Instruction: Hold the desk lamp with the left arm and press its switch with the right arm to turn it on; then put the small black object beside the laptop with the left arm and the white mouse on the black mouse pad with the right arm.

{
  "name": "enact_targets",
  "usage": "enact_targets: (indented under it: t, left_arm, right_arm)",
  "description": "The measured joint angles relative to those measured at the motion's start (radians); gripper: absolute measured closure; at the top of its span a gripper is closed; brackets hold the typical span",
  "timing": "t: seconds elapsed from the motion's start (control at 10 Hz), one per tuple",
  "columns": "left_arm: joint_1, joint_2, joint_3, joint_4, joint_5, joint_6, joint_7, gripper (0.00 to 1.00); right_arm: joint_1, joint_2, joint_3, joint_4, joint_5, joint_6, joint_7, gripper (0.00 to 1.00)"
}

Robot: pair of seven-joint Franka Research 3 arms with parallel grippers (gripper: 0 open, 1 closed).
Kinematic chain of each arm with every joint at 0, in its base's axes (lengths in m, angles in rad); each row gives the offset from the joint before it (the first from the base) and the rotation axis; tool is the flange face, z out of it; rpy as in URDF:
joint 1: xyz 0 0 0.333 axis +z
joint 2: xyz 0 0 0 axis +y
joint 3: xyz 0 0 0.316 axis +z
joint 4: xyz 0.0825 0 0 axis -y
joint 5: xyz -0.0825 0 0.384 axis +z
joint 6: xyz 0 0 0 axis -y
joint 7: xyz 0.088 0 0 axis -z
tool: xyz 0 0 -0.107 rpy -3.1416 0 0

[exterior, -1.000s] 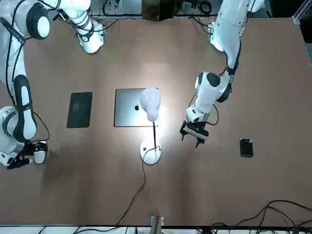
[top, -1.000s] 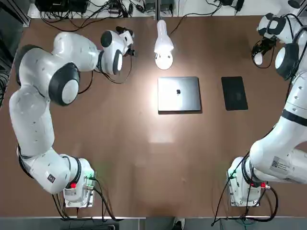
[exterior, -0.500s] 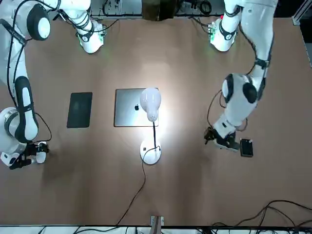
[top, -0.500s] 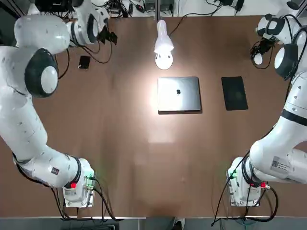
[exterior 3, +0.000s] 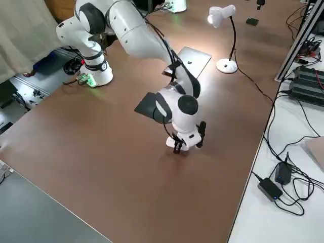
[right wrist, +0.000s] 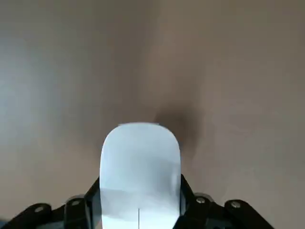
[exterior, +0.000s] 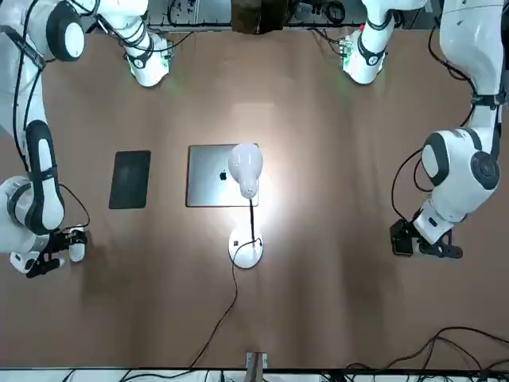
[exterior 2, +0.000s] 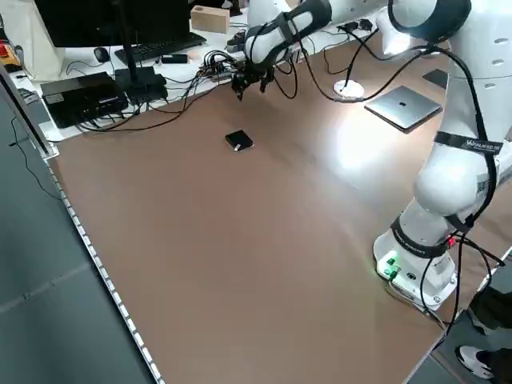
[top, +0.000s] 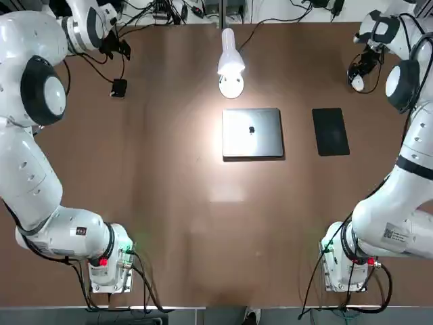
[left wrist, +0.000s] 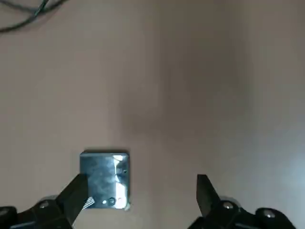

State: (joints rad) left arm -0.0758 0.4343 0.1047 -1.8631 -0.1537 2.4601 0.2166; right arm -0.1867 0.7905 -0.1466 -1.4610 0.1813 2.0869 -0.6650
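Laptop (top: 252,133) is my landmark. Left pincer (left wrist: 140,191) spread wide, grasping nothing, hovering over bench (top: 203,223) well to left of laptop, near small black box (left wrist: 106,179), which lies on bench. Right pincer (right wrist: 139,202) clamped on white mouse (right wrist: 139,167), well to right of laptop, beyond mouse pad (top: 331,132). Mouse pad lies flat, right of laptop. Lamp (exterior: 246,165) stands just beyond laptop, head glowing, neither pincer touching it.

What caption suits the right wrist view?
White computer mouse held between the right pincer's two black fingers.
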Motion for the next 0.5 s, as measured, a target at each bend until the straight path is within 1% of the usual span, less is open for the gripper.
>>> enact_targets:
  t: [0.1,0.2,0.4,0.5]
  left_arm:
    - [0.028,0.023,0.0,0.0,0.003,0.0,0.018,0.0]
    - [0.064,0.043,0.0,0.0,0.003,0.0,0.061,0.0]
    - [0.107,0.072,-0.001,-0.001,0.003,0.0,0.11,0.0]
    - [0.114,0.092,-0.001,-0.002,0.003,0.002,0.111,0.0]
  right_arm:
    - [0.024,-0.056,0.001,-0.068,0.006,0.016,0.03,0.38]
    - [0.059,-0.137,0.001,-0.186,0.01,0.078,0.08,0.38]
    - [0.144,-0.319,0.002,-0.481,0.011,0.224,0.184,0.38]
    - [0.174,-0.39,0.003,-0.608,0.011,0.275,0.214,0.38]
